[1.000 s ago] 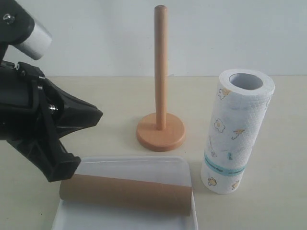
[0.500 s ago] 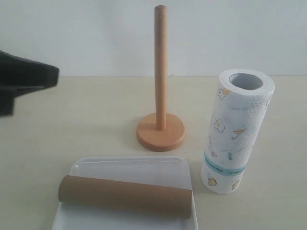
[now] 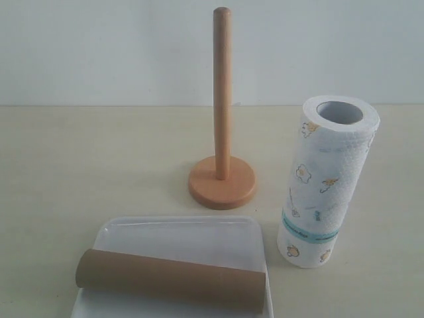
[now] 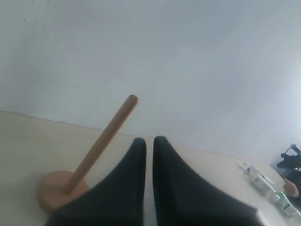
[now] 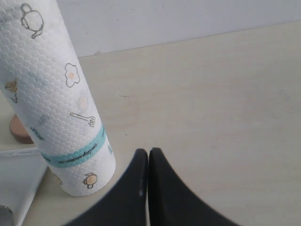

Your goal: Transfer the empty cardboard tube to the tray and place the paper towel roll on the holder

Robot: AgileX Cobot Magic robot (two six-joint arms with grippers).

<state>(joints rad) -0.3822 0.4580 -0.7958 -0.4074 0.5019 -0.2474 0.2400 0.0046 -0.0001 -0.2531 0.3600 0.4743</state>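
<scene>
The empty cardboard tube (image 3: 169, 278) lies on its side across the near part of the white tray (image 3: 179, 233). The wooden holder (image 3: 222, 99) stands bare at the middle of the table, its disc base (image 3: 222, 187) behind the tray. To the right of the tray the paper towel roll (image 3: 328, 182) stands upright. Neither gripper shows in the exterior view. My left gripper (image 4: 149, 141) is shut on nothing, away from the holder (image 4: 101, 143). Beside the paper towel roll (image 5: 56, 103) my right gripper (image 5: 148, 151) is shut and empty, apart from the roll.
A corner of the tray (image 5: 19, 181) and the holder's base (image 5: 19, 131) show behind the roll in the right wrist view. Small packets (image 4: 263, 181) lie at the far end of the table in the left wrist view. A pale wall stands behind the table.
The left arm has pulled back to the left and out of the exterior view. The cardboard tube, let go, has shifted slightly left and nearer on the tray.
</scene>
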